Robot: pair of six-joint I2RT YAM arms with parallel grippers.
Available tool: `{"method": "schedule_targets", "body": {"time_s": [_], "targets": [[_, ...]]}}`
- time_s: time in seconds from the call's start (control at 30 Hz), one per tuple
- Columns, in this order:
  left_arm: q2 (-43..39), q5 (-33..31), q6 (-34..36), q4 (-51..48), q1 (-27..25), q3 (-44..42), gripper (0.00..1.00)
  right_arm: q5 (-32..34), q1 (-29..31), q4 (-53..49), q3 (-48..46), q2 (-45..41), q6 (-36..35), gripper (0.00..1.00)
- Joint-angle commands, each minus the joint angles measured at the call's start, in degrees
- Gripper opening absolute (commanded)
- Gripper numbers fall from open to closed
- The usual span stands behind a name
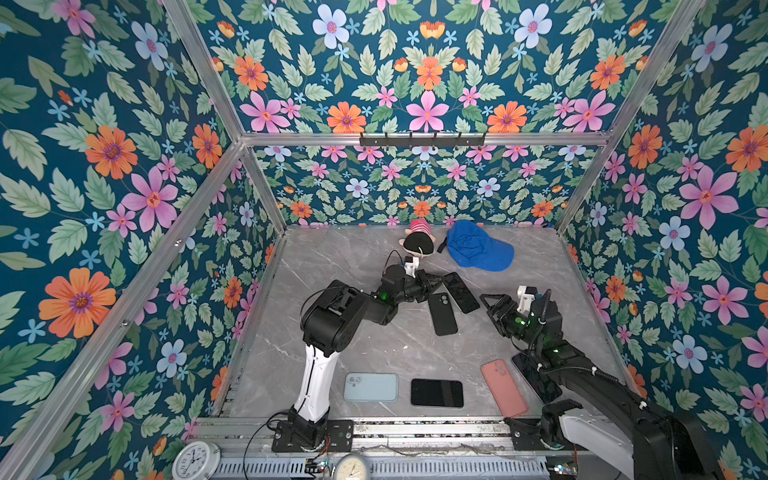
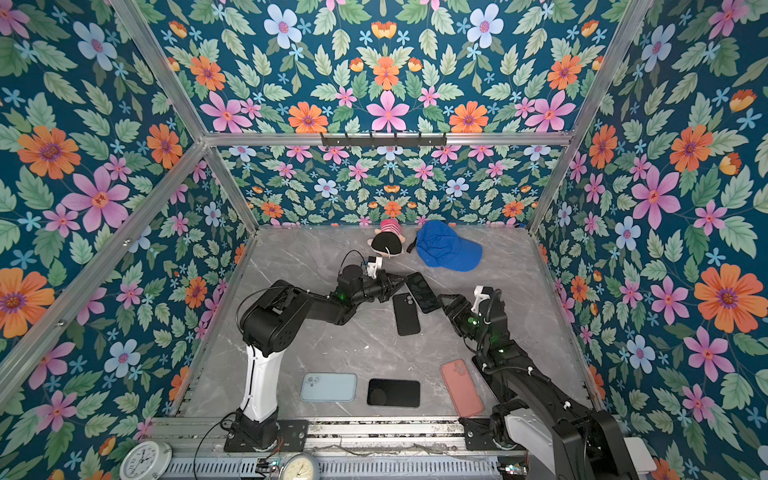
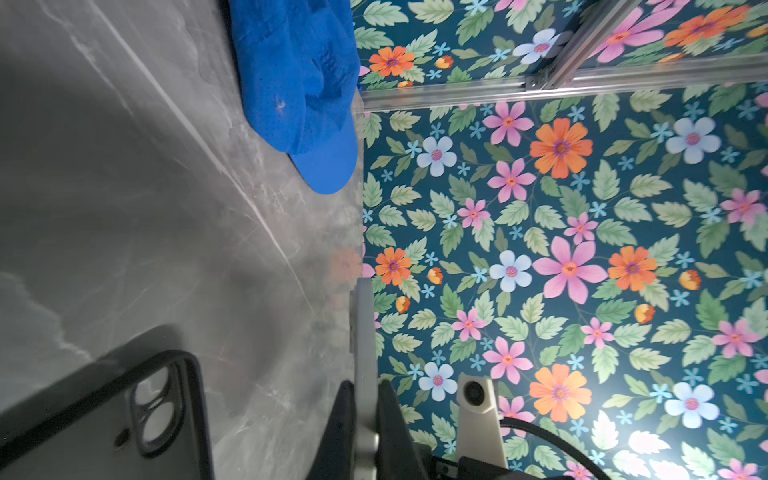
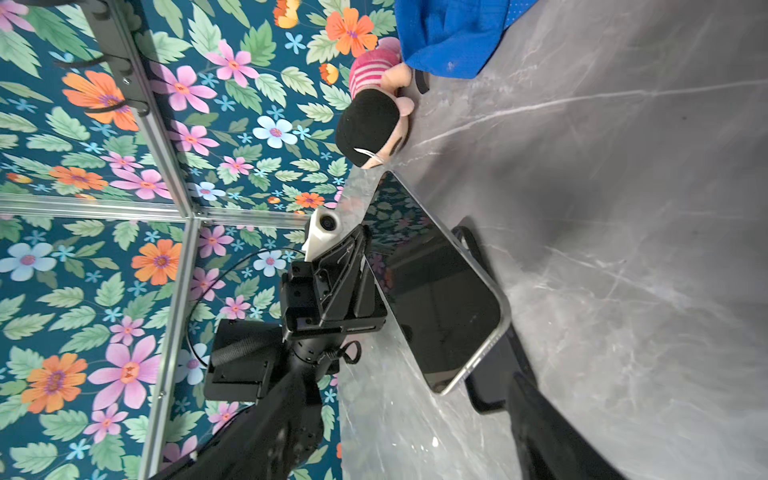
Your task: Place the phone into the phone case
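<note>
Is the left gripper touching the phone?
Touching. The left wrist view shows the left gripper shut on the silver edge of the phone, with a finger pressed against each side.

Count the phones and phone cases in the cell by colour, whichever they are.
Black: 4 (glossy black phone in the left gripper, matte black case with camera cut-out, black slab at the front edge, dark slab partly under the right arm)
Light blue slab: 1
Salmon-pink slab: 1
Total: 6
</note>
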Motion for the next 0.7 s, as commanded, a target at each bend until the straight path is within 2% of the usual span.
{"method": "schedule_targets", "body": {"time_s": [0.0, 0.27, 0.67], "targets": [[-0.15, -1.5, -5.14, 8.41, 0.12, 0.11, 0.0, -2.33, -0.04, 10.81, -0.2, 2.84, 5.44, 0.76], [-1.17, -3.08, -7.57, 10.84, 0.71, -0.55, 0.0, -4.21, -0.39, 18.32, -0.37, 8.65, 7.66, 0.73], [-0.96, -3.78, -10.89, 14.57, 0.73, -1.02, 0.0, -5.63, -0.44, 25.29, 0.69, 14.24, 10.7, 0.47]]}}
